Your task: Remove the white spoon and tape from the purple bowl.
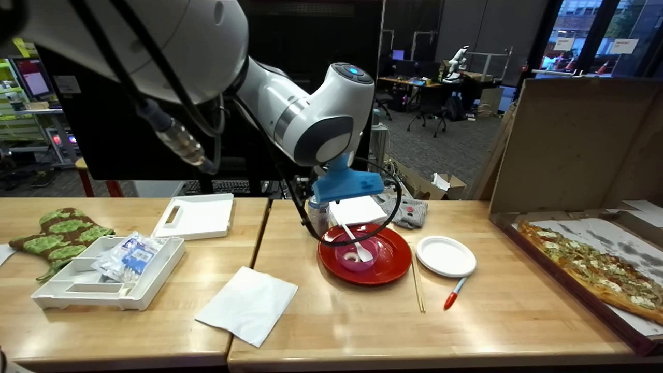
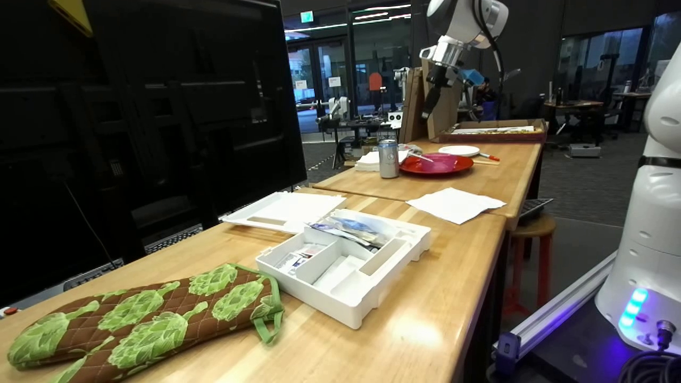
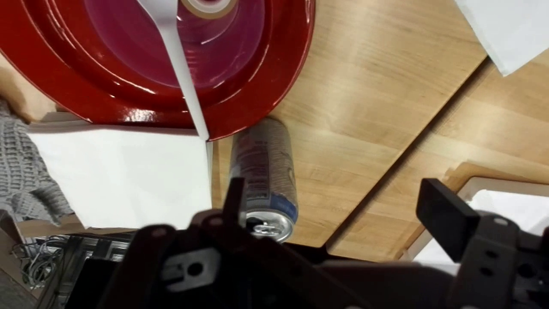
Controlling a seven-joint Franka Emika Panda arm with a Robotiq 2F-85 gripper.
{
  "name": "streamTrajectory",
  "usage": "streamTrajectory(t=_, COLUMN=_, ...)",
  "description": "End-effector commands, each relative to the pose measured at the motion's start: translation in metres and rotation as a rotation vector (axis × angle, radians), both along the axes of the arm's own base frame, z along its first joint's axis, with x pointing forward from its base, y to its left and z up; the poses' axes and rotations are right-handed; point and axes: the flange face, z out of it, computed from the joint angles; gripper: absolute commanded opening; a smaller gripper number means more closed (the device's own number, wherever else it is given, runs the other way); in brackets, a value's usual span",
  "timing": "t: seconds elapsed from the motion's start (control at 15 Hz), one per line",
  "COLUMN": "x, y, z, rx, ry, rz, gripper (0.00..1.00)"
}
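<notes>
oven mitt (image 2: 154, 319) beside tray (image 2: 314, 298); can (image 2: 389, 159) upright; pizza (image 1: 595, 265) in box (image 1: 575, 150)

The thick, rounded white robot arm (image 1: 207, 52) bends down at its white-and-dark-grey wrist (image 1: 331, 129), where the black two-fingered end effector (image 3: 333, 193) points downward at a slant, its fingers (image 3: 446, 219) wide apart

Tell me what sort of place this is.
Probably a robotics lab or shared workspace: in an exterior view, another white robot arm stands in the background, with a lit screen and an office chair nearby.
</notes>
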Motion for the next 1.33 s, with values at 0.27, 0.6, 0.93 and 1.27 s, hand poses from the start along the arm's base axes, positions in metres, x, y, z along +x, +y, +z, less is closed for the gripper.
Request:
streamTrajectory(t=0.27, x=0.038, y=-0.033, z=-0.02, rx=-0.039, ry=0.068, rz=0.049, gripper=1.0)
streamTrajectory(t=0.6, x=0.033, y=-0.036, z=-0.032, rx=-0.101, ry=0.133, rz=0.236, gripper=1.0)
streamTrajectory(t=0.93, x=0.026, y=-0.037, z=-0.024, rx=-0.157, ry=0.062, rz=0.285, gripper=1.0)
streamTrajectory(t=1.27, x=0.044, y=-0.037, z=-0.026, rx=-0.144, ry=-0.024, rz=0.211, gripper=1.0)
